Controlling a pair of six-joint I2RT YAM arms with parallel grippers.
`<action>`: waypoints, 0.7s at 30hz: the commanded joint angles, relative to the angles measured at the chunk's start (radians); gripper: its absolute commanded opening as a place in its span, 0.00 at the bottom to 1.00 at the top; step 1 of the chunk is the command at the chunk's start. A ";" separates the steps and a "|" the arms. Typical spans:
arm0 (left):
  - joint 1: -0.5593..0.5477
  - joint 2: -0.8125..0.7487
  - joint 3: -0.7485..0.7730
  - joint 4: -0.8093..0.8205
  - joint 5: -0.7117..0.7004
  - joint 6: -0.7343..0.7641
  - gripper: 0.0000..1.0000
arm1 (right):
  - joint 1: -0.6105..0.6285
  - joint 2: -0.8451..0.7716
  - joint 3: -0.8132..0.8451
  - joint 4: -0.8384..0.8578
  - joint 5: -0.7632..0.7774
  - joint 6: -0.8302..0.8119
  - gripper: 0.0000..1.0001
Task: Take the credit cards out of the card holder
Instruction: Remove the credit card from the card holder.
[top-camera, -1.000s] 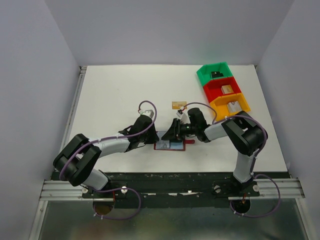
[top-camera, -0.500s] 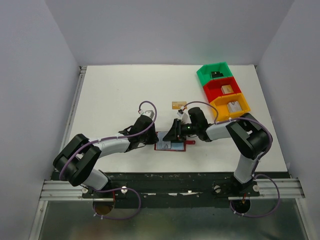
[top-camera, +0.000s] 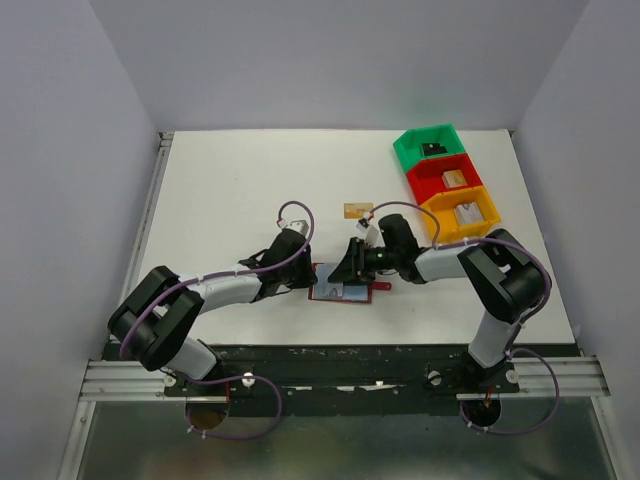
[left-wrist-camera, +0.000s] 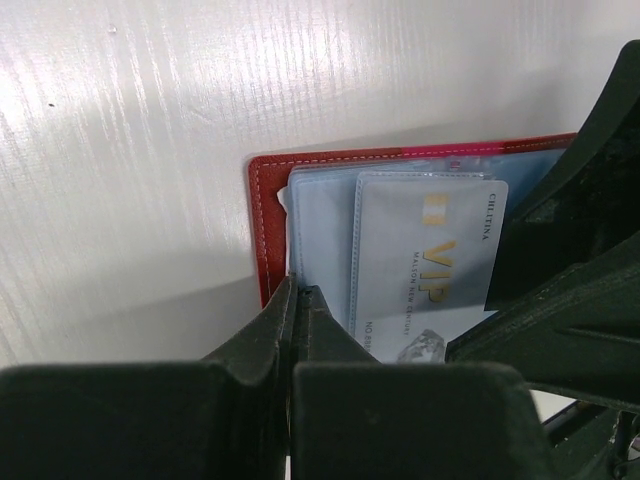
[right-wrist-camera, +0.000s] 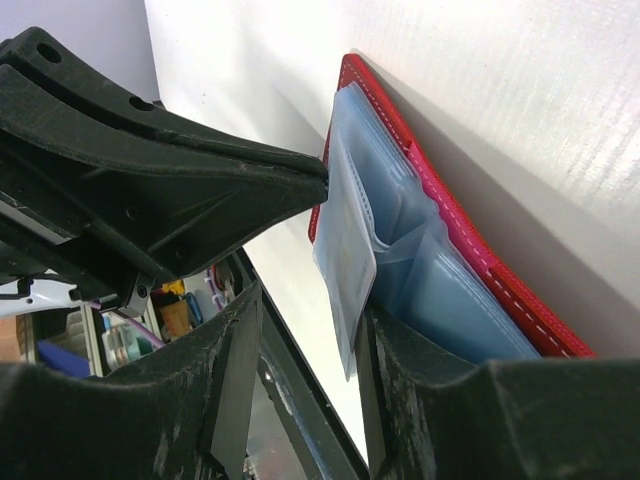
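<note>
Pinching the card holder (left-wrist-camera: 262, 230) rim, the left tool (left-wrist-camera: 298, 300) is closed; the right tool (right-wrist-camera: 305, 345) gapes around a blue sleeve (right-wrist-camera: 348, 250).

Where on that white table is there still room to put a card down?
The whole far-left stretch of the table is bare, from its left edge to the gold card. Also bare: the strip between that card and the green bin. Crowded: the card holder, where the left gripper and right gripper meet.
</note>
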 joint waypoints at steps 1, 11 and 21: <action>0.000 0.021 0.002 -0.082 -0.053 -0.011 0.00 | -0.011 -0.038 -0.024 -0.014 0.016 -0.023 0.48; 0.001 0.021 -0.003 -0.088 -0.061 -0.021 0.00 | -0.024 -0.057 -0.046 -0.010 0.014 -0.026 0.48; 0.000 0.029 -0.009 -0.085 -0.061 -0.024 0.00 | -0.036 -0.063 -0.072 0.072 -0.003 0.018 0.46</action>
